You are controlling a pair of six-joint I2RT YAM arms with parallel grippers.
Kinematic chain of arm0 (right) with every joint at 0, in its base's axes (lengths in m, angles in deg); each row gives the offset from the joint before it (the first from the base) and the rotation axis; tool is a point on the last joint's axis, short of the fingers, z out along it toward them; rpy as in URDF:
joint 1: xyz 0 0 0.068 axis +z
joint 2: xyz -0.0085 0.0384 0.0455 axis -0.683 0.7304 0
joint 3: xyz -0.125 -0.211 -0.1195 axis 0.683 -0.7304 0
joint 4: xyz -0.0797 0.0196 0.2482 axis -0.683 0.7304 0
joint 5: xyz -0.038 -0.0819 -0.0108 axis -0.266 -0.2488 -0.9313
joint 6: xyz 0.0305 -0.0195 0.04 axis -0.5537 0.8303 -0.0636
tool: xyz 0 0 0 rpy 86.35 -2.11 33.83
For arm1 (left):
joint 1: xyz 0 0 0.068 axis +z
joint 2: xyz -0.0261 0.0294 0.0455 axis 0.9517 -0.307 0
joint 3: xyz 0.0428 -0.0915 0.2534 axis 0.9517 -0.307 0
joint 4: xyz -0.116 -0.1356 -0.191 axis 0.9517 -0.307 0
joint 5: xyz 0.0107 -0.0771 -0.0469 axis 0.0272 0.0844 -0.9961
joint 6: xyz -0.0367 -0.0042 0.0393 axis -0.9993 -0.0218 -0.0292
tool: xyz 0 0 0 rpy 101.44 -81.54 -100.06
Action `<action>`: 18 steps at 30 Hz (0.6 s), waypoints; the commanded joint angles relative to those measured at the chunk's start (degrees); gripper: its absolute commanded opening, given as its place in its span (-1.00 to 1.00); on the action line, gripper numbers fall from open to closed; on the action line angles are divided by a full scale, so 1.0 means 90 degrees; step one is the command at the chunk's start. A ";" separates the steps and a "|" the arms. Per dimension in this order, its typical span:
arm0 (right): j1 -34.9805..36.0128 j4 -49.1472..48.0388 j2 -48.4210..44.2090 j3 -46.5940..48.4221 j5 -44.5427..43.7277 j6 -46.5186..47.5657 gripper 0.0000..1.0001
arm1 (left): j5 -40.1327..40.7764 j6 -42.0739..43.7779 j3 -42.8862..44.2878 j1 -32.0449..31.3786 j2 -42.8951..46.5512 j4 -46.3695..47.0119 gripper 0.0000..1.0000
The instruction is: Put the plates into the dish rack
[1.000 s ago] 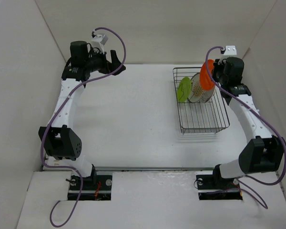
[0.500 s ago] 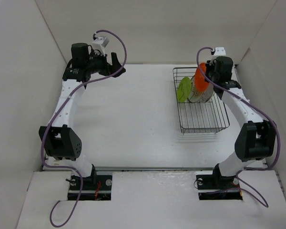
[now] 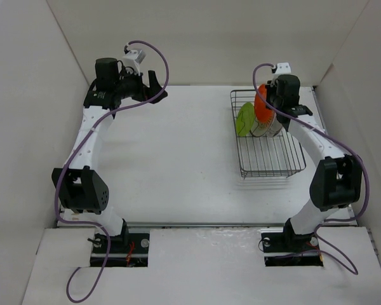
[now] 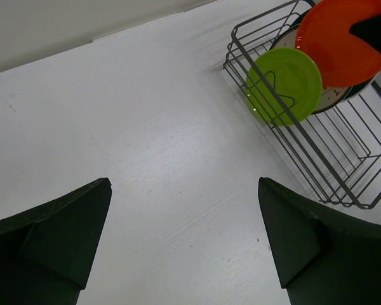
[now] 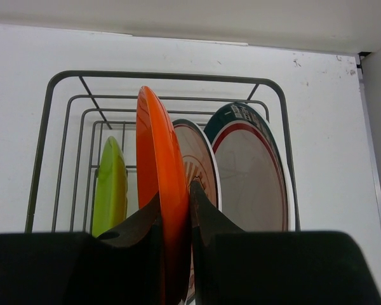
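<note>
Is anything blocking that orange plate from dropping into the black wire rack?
Nothing visible blocks it. The right gripper holds the orange plate on edge over the dish rack, above the gap between the lime-green plate and the sunburst plate. The sunburst plate sits close beside it, so clearance looks tight.

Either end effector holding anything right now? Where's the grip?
The right end effector pinches the orange plate at its rim, one finger on each face. The left end effector is open and empty.
</note>
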 commanded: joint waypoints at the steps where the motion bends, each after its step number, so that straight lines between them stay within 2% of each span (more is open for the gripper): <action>1: 0.0060 -0.0434 -0.0007 0.0248 -0.0239 0.0091 -1.00 | -0.0124 0.0111 -0.0108 -0.0014 0.0320 0.0278 1.00; 18: 0.0255 -0.0493 0.0247 -0.0153 -0.0267 -0.0026 -1.00 | -0.0124 0.0111 -0.0109 -0.0014 0.0379 0.0278 1.00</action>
